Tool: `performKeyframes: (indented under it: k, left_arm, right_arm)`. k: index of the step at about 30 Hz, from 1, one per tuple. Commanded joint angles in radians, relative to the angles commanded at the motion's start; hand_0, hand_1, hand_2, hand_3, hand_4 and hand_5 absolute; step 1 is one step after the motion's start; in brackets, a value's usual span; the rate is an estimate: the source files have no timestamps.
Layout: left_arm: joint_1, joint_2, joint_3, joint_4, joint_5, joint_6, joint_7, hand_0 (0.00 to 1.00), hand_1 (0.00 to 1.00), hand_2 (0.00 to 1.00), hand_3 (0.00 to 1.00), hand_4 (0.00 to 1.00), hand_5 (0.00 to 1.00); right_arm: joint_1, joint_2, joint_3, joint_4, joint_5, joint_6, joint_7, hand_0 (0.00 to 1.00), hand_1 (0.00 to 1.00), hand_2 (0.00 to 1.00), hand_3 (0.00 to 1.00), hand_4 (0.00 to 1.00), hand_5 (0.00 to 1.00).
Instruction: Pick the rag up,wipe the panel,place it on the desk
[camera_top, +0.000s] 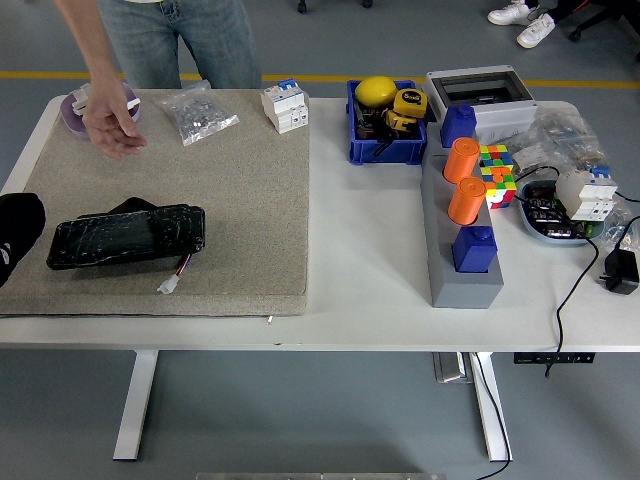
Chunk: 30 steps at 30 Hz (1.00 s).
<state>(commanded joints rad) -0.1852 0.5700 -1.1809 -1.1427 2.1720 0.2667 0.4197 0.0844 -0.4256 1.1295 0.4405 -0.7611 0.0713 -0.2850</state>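
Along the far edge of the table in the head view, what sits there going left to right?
Purple dish → bag of small parts → white circuit breaker → blue bin with yellow tools → grey electrical box.

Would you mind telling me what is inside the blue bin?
The blue bin holds a yellow rounded object, a yellow tape measure and dark small parts; whatever lies beneath them is covered.

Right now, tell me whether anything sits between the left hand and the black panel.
Nothing visible does. The left hand is at the picture's left edge, and only bare mat separates it from the black panel. The person's hand hovers farther back, clear of that path.
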Motion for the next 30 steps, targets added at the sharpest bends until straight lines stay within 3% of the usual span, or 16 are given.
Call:
performKeyframes:
  k: [5, 6, 11, 12, 17, 18, 23, 24, 29, 30]
  left_arm:
    - [-0.054, -0.011, 0.044, 0.081, -0.044, 0.042, -0.053, 0.268, 0.216, 0.472, 0.454, 0.123, 0.002]
    - [-0.068, -0.016, 0.052, 0.101, -0.054, 0.053, -0.068, 0.318, 0.312, 0.473, 0.458, 0.105, 0.002]
    - [-0.118, -0.032, 0.072, 0.174, -0.093, 0.082, -0.118, 0.318, 0.312, 0.473, 0.458, 0.105, 0.002]
    - [-0.124, -0.034, 0.075, 0.184, -0.099, 0.079, -0.12, 0.37, 0.467, 0.522, 0.513, 0.246, 0.002]
    - [-0.138, -0.038, 0.084, 0.204, -0.116, 0.048, -0.117, 0.37, 0.467, 0.522, 0.513, 0.246, 0.002]
    - [-0.139, -0.038, 0.087, 0.207, -0.121, 0.043, -0.119, 0.443, 0.61, 0.595, 0.55, 0.534, 0.002]
    - [-0.146, -0.036, 0.101, 0.218, -0.131, 0.018, -0.116, 0.443, 0.61, 0.595, 0.55, 0.534, 0.002]
    - [-0.148, -0.036, 0.102, 0.219, -0.134, 0.015, -0.119, 0.521, 0.761, 0.711, 0.597, 0.663, 0.002]
    - [-0.152, -0.036, 0.105, 0.22, -0.136, 0.011, -0.123, 0.521, 0.761, 0.711, 0.597, 0.663, 0.002]
    - [-0.152, -0.036, 0.104, 0.221, -0.135, 0.009, -0.121, 0.567, 0.792, 0.769, 0.618, 0.707, 0.002]
  right_arm:
    - [0.006, 0.002, -0.004, 0.001, 0.001, 0.0, 0.0, 0.785, 0.547, 0.692, 0.711, 0.998, 0.721]
    - [0.007, 0.002, -0.005, 0.001, 0.001, -0.001, -0.001, 0.786, 0.546, 0.692, 0.711, 0.998, 0.722]
    - [0.01, 0.004, -0.007, 0.005, -0.001, -0.003, -0.001, 0.786, 0.546, 0.692, 0.711, 0.998, 0.722]
    - [0.011, 0.004, -0.006, 0.006, -0.001, -0.003, -0.002, 0.786, 0.546, 0.692, 0.711, 0.998, 0.721]
    - [0.011, 0.005, -0.003, 0.009, -0.004, -0.004, -0.002, 0.786, 0.546, 0.692, 0.711, 0.998, 0.721]
    - [0.011, 0.005, -0.003, 0.009, -0.004, -0.005, -0.002, 0.785, 0.547, 0.692, 0.711, 0.998, 0.72]
    - [0.011, 0.006, -0.004, 0.009, -0.004, -0.004, -0.001, 0.785, 0.547, 0.692, 0.711, 0.998, 0.72]
    - [0.011, 0.006, -0.004, 0.009, -0.003, -0.005, -0.002, 0.786, 0.546, 0.692, 0.711, 0.998, 0.72]
    - [0.013, 0.006, -0.004, 0.01, -0.005, -0.005, -0.001, 0.786, 0.546, 0.692, 0.711, 0.998, 0.72]
    - [0.013, 0.006, -0.003, 0.01, -0.005, -0.005, -0.001, 0.786, 0.543, 0.692, 0.711, 0.998, 0.719]
